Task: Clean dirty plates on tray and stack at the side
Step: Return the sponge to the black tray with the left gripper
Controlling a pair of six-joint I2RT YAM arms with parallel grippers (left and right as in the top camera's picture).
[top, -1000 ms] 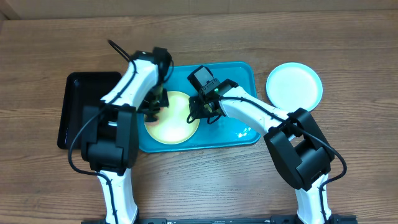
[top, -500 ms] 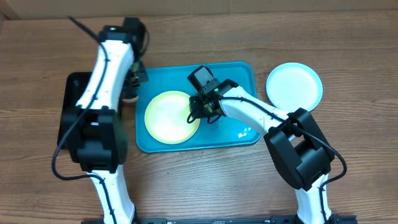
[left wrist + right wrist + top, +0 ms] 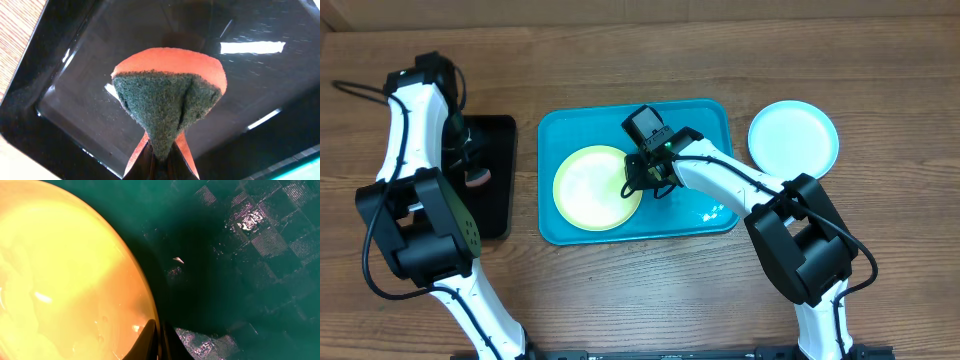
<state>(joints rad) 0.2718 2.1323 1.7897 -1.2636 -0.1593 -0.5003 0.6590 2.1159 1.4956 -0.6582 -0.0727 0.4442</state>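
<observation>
A yellow-green plate (image 3: 592,188) lies on the left half of the turquoise tray (image 3: 705,125). My right gripper (image 3: 642,180) is shut on the plate's right rim; the right wrist view shows both fingertips (image 3: 159,339) pinching the rim of the plate (image 3: 60,280). A white plate (image 3: 793,138) sits on the table right of the tray. My left gripper (image 3: 472,172) is shut on an orange sponge with a green scouring face (image 3: 167,97), held over the black tray (image 3: 250,100).
The black tray (image 3: 498,190) lies left of the turquoise tray on the wooden table. The right half of the turquoise tray is wet and bare. Cables trail from the left arm at the far left.
My left arm swung left from the yellow-green plate, off the turquoise tray, and now holds the sponge over the black tray. The right arm and the plate have not moved.
</observation>
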